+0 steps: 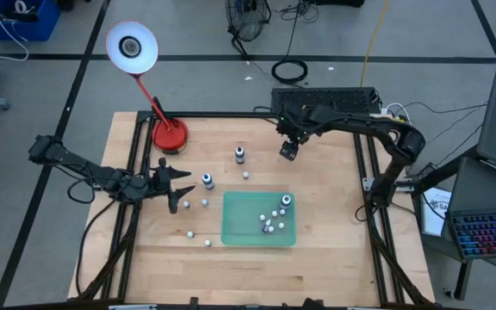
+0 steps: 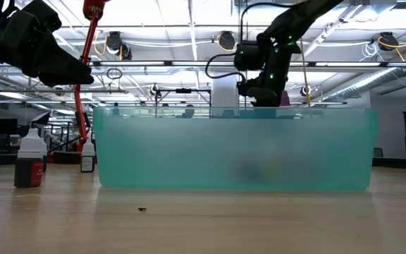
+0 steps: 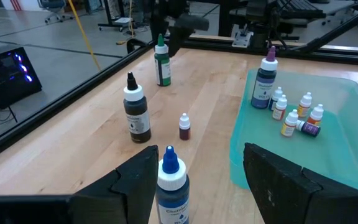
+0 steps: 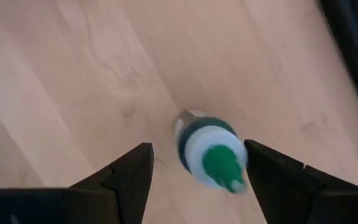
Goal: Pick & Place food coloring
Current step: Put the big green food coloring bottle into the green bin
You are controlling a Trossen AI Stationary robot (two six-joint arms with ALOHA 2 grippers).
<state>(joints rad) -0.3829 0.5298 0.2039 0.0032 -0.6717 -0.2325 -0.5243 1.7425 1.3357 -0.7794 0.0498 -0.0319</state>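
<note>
Several tiny food coloring bottles (image 1: 274, 220) stand and lie in the green tray (image 1: 241, 215). Others stand loose on the wooden table: a green-capped one (image 4: 211, 155), a black-capped one (image 3: 135, 113), a blue-capped one (image 3: 170, 185) and a tiny one (image 3: 184, 126). My right gripper (image 4: 197, 149) hangs open above the green-capped bottle, pointing steeply down with a finger to either side and clear of it. My left gripper (image 3: 201, 155) stays open and nearly level at the table's left, the blue-capped bottle (image 1: 207, 181) just in front of its fingers and untouched.
A red lamp base (image 1: 169, 133) with its white shade (image 1: 132, 46) stands at the far left corner. More tiny bottles (image 1: 198, 237) dot the wood left of the tray. Black frame rails (image 1: 364, 181) run along the table's sides.
</note>
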